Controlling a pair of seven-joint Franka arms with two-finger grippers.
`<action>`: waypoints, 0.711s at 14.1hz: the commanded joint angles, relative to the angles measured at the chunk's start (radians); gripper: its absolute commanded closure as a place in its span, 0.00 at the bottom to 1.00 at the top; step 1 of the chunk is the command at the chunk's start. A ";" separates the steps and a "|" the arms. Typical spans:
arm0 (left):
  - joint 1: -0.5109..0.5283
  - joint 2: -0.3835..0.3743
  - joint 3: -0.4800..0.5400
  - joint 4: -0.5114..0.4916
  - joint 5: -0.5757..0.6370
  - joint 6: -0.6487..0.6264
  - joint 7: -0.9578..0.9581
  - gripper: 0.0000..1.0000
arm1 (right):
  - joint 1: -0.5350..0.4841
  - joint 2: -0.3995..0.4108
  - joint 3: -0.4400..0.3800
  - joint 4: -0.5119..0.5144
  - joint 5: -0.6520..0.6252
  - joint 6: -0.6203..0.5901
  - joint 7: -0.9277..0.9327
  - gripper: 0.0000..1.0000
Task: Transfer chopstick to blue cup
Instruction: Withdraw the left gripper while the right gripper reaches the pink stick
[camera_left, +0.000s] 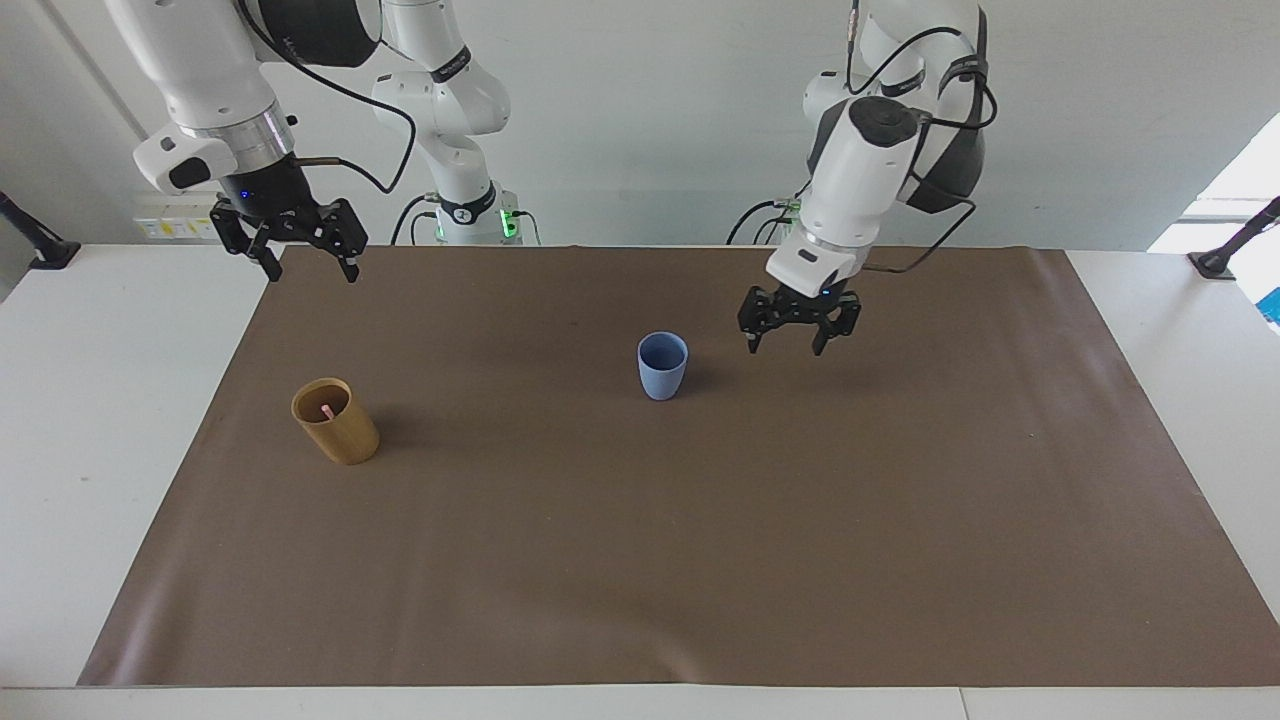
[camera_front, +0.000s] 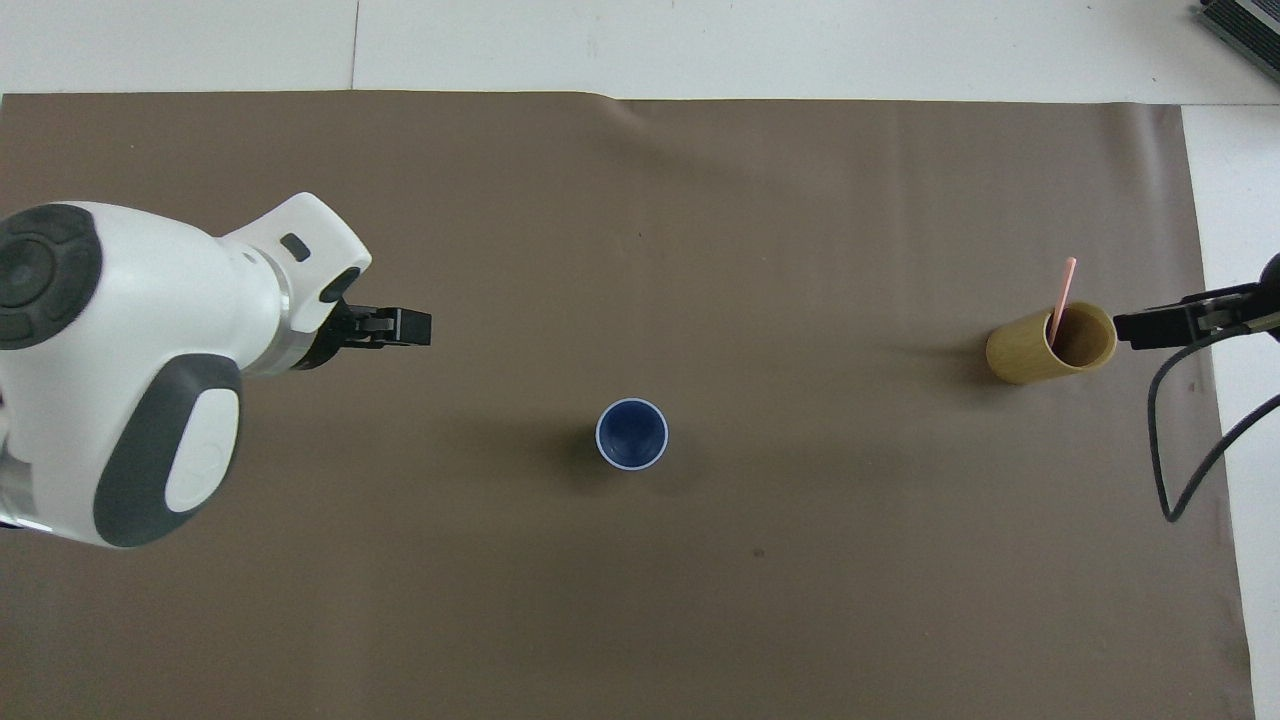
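On the brown mat (camera_left: 640, 560) that covers the white counter (camera_left: 100, 450), the blue cup (camera_left: 662, 365) stands upright and alone near the middle, while the chopstick (camera_front: 1063, 298) leans inside the tan bamboo-coloured cup (camera_left: 335, 420) toward the right arm's end. The left pincer (camera_left: 797, 338) hangs over bare mat beside the blue cup, fingers spread and holding nothing. The right pincer (camera_left: 297, 255) hovers over the mat's edge, up from the tan cup, also spread and empty.

The likely trouble lies in the pick. The chopstick is a thin, smooth pale pink stick, and little of it rises above the rim; a slightly off-centre closure could miss it, or let it swivel between the fingers. A finger catching the rim of the tan cylinder could tip it, since it looks light and tall for its base. The blue cup is matte, small-mouthed and tapers to a rounded foot, so a slanted stick dropped against its wall might topple it or bounce out. The mat looks soft and faintly rippled, offering only modest grip.
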 joint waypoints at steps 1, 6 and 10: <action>0.115 -0.004 -0.014 0.088 0.002 -0.124 0.134 0.00 | -0.009 0.018 0.009 -0.062 0.075 0.148 -0.142 0.00; 0.232 0.031 -0.014 0.318 0.008 -0.310 0.200 0.00 | -0.049 0.112 0.008 -0.072 0.359 0.255 -0.415 0.00; 0.241 0.035 -0.011 0.369 0.037 -0.385 0.205 0.00 | -0.079 0.149 0.008 -0.086 0.390 0.309 -0.519 0.00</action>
